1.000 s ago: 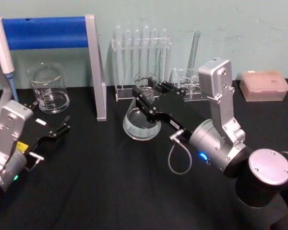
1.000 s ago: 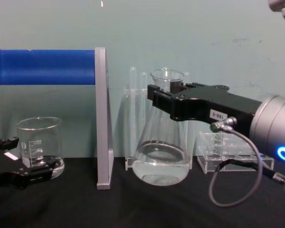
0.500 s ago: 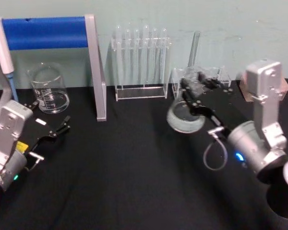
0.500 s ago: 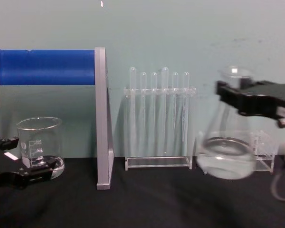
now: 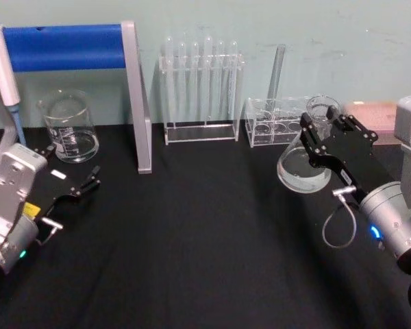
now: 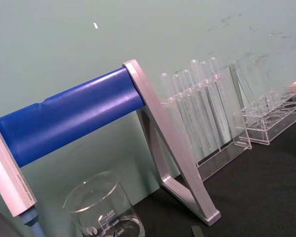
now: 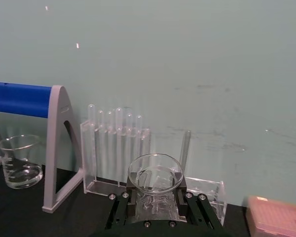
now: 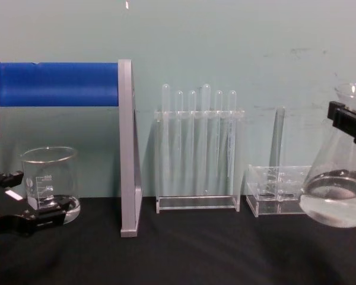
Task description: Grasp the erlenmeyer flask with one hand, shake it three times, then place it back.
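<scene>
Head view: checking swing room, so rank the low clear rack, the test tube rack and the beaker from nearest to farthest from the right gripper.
1. Low clear rack, just left of the right gripper holding the erlenmeyer flask.
2. Test tube rack, back centre.
3. Beaker, far left.

Pale green painted wall [image 8: 225, 35], scuffed with faint dark marks, rises behind the right gripper [image 5: 323, 128]; matte black tabletop [image 5: 192, 260] lies beneath it.
</scene>
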Available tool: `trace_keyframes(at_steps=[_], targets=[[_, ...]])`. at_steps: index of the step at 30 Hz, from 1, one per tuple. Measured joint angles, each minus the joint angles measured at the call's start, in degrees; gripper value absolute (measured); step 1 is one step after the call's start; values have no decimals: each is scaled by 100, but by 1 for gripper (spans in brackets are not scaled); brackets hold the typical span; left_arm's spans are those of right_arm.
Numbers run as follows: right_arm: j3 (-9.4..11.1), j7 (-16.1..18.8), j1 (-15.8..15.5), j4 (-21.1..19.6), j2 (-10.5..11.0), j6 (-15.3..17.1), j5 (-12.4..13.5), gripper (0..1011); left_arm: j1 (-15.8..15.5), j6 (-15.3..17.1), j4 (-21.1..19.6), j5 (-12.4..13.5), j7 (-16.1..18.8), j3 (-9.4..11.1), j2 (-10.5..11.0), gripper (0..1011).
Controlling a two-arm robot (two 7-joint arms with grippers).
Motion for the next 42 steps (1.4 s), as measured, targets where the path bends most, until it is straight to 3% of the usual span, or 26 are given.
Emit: trace_keyframes(at_steps=[6, 18, 26, 33, 39, 42], targets=[[-81, 284, 114, 98, -37, 2, 18, 449, 0, 0, 0, 0, 0, 0, 0, 1001], [-926, 1197, 774, 666, -2, -40, 342, 449, 0, 0, 0, 0, 0, 0, 0, 1001], [-1157, 1343, 994, 846, 32, -94, 481, 449, 0, 0, 0, 0, 0, 0, 0, 1001], [-1091, 1155, 957, 807, 126, -146, 524, 449, 0, 0, 0, 0, 0, 0, 0, 1001], [-773, 728, 699, 585, 226, -152, 488, 449, 0, 0, 0, 0, 0, 0, 0, 1001], [-457, 415, 435, 360, 276, -128, 401, 449, 0, 0, 0, 0, 0, 0, 0, 1001]])
